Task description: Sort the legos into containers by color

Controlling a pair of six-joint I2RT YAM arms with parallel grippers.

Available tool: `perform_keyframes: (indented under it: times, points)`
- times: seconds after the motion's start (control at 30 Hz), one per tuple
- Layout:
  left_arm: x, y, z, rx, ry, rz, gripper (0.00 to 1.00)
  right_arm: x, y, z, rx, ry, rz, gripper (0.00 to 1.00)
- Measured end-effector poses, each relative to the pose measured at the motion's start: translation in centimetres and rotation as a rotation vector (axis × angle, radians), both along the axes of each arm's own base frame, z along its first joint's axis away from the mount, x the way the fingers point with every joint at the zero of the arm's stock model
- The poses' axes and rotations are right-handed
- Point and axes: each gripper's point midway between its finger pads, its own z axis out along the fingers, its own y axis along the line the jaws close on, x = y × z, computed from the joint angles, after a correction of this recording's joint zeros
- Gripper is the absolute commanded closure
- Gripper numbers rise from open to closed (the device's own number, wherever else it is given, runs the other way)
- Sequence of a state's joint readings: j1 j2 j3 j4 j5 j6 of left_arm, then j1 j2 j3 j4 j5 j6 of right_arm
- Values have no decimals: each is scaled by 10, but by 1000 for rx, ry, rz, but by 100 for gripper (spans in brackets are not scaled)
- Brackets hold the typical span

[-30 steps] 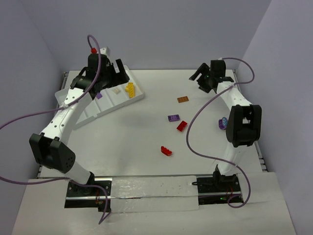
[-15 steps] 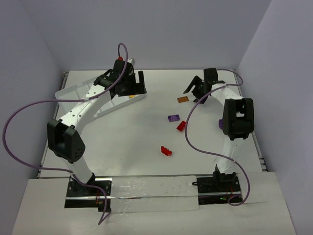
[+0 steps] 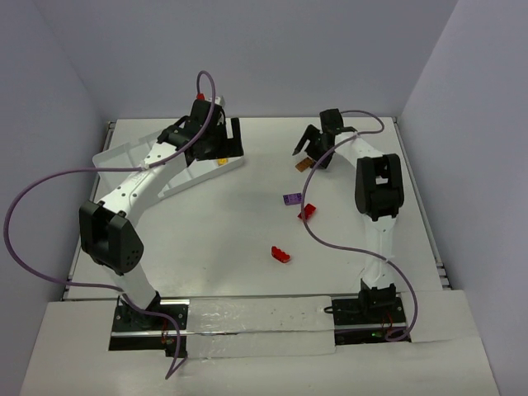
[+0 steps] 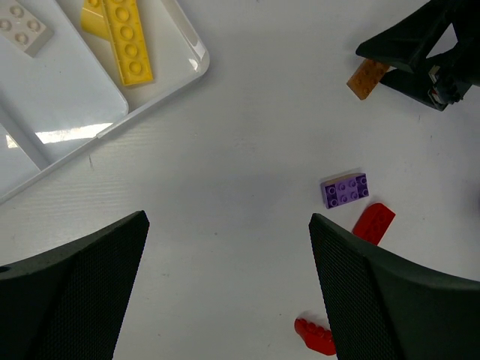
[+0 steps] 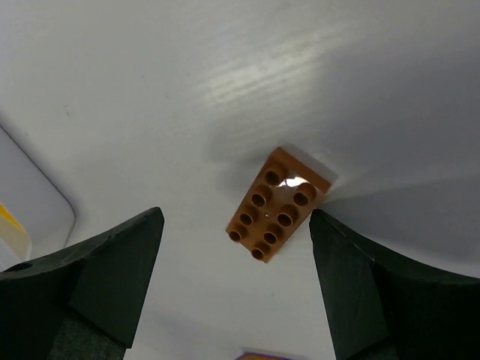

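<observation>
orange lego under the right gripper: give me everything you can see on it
The small orange plastic brick is a thin, glossy rectangular plate with eight round marks on its upper face, in two rows of four. It lies flat on the white table, diagonal in the right wrist view. The right gripper hangs open above it, one finger to each side, the right-hand one touching its edge.

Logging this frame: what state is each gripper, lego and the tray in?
left gripper: open, empty, above the table.
right gripper: open, fingers either side of the orange lego, not gripping.
orange lego: flat on the table, unsorted.
purple lego: on the table, unsorted.
red lego: on the table beside the purple one.
other red lego: on the table, alone.
yellow lego: in the tray.
beige lego: in the tray.
</observation>
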State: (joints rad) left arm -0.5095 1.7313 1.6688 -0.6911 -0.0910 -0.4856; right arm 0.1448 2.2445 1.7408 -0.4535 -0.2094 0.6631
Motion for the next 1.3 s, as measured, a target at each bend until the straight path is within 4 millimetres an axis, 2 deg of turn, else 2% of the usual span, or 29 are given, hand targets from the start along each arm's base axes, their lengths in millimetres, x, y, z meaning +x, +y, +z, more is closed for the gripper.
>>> perform_keyframes:
  times: [0.17,0.43,0.63,0.77,0.97,1.1,1.3]
  points:
    - [1,2,0,10,-5,8,4,18,11,-1,-82,-18,24,13]
    - [2,3,0,17,-9,7,4,16,20,-8,-275,-1,115,21]
    - [2,4,0,21,-11,8,4,3,23,-16,-432,20,197,50]
    - [2,5,-1,24,-12,11,4,-5,26,-18,-505,28,234,65]
    - [0,7,-6,35,-4,16,4,-8,33,-18,-541,19,265,67]
    - [-3,10,-9,45,0,17,4,-14,45,-17,-541,14,299,67]
    - [-1,16,-6,64,-16,42,4,-60,80,-15,-487,43,411,67]
